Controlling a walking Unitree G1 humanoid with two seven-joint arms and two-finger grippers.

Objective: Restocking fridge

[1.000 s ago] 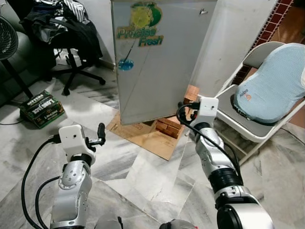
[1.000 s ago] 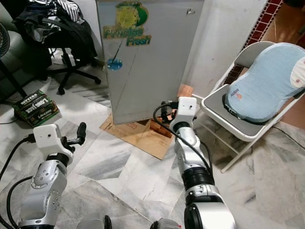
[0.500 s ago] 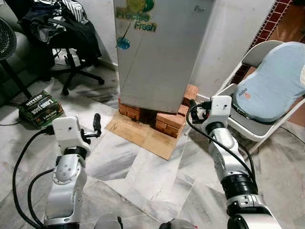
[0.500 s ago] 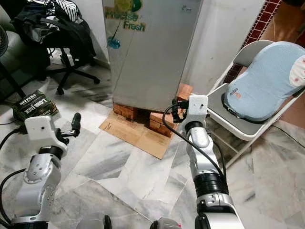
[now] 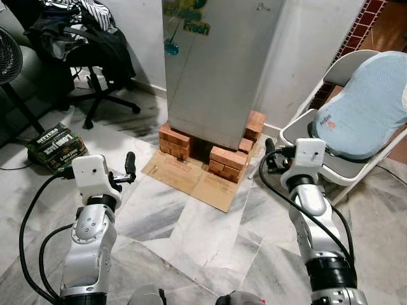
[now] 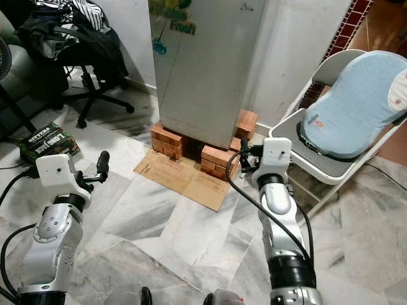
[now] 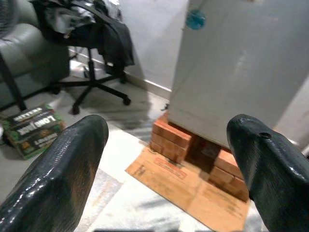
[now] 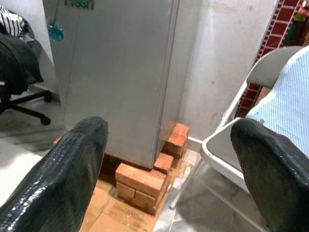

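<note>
Faced closed silver fridge (image 5: 219, 70) on brick stacks (image 5: 227, 162); my left hand (image 7: 164, 159) and right hand (image 8: 169, 159) spread wide, empty.

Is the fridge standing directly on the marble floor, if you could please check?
No, the fridge stands raised on stacks of red bricks, with a flattened cardboard sheet on the floor in front.
</note>
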